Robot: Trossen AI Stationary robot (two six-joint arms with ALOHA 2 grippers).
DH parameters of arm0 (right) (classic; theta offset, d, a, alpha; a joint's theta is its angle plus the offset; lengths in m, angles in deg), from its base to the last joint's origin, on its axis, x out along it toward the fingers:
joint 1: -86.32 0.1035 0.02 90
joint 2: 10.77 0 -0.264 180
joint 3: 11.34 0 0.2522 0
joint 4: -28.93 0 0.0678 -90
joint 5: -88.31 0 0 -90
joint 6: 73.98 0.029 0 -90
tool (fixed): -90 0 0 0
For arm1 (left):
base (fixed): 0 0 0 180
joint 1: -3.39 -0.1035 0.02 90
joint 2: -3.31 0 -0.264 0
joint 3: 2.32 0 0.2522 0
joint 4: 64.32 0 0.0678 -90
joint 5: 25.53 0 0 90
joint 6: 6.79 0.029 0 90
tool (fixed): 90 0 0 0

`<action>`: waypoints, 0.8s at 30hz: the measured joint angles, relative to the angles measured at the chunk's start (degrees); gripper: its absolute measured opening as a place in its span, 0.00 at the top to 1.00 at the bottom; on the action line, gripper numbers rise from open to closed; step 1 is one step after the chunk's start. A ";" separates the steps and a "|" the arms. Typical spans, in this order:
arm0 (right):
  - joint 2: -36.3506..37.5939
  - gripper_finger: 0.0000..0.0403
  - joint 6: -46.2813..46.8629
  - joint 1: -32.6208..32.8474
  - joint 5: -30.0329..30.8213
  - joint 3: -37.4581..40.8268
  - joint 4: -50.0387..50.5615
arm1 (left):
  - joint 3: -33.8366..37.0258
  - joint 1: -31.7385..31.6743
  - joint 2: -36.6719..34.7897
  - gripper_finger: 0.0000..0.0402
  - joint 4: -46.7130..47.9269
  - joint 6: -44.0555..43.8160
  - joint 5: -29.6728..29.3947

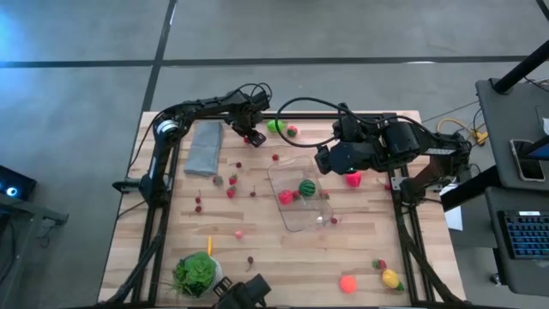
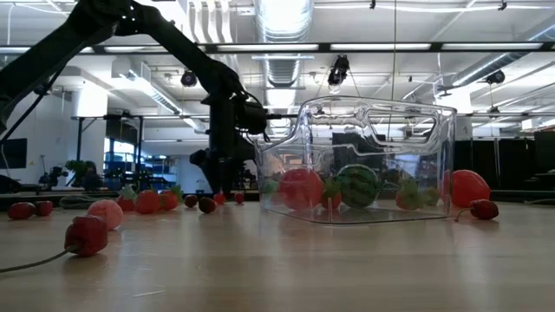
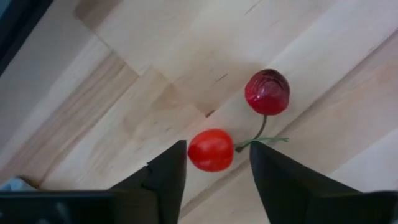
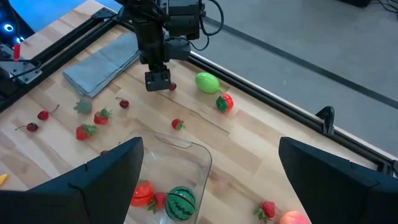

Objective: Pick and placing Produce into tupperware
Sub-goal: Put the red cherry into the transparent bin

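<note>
Near the table's middle stands the clear tub (image 1: 302, 202), holding a striped melon (image 1: 306, 187) and red pieces, with the right gripper (image 1: 324, 160) above its far edge, fingers spread wide and empty. Farther off and to the left, the left gripper (image 3: 214, 163) reaches down with its fingers narrowed about a bright red cherry (image 3: 211, 150), whose stem crosses that of a darker cherry (image 3: 267, 92); whether they grip it cannot be told.

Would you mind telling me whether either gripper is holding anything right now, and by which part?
Nothing is clearly held: the left gripper brackets the brighter of two close-lying cherries, contact unclear. The right gripper is open and empty.
</note>
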 joint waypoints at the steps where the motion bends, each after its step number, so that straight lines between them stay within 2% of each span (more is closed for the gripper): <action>1: 0.00 0.09 0.03 0.00 0.00 0.00 0.00 | 0.00 0.00 0.00 0.65 -0.12 0.00 0.00; 6: 0.00 0.09 0.03 0.00 -0.02 0.00 0.00 | 0.06 0.00 0.00 0.70 -0.41 0.00 0.01; 24: 0.00 0.09 0.00 0.00 -0.09 0.02 -0.02 | 2.41 0.02 0.96 0.71 -1.29 -0.03 0.46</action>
